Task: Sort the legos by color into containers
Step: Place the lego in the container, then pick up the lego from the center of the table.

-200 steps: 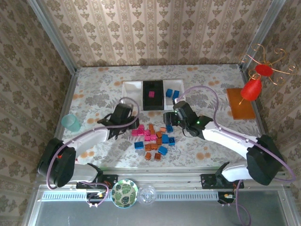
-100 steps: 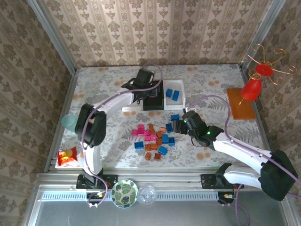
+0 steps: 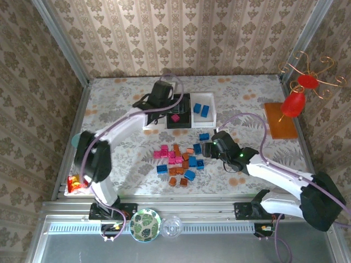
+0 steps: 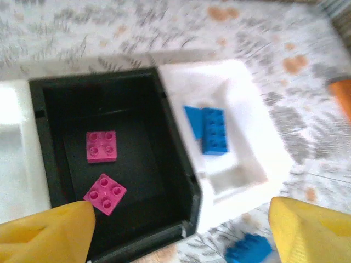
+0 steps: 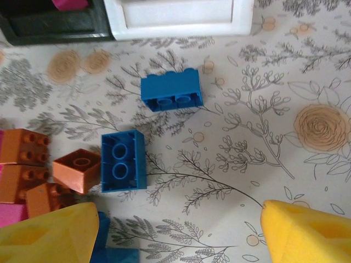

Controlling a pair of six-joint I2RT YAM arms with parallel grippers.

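The left tool [image 4: 181,222] hangs open above the containers [image 4: 192,192], its yellow fingers [image 4: 46,230] wide apart and empty. Just ahead of it, two magenta legos [image 4: 101,146] lie flat, studs up, in the black middle bin [image 4: 41,137]. Ahead to its right, in the white bin [image 4: 249,115], a blue brick [image 4: 214,130] points its long axis away from the tool. The right tool [image 5: 175,219] is open too, low over the bench [image 5: 274,82]. Ahead and left of it a loose blue lego [image 5: 123,160] lies lengthwise away from it; a second blue lego [image 5: 171,91] beyond lies crosswise.
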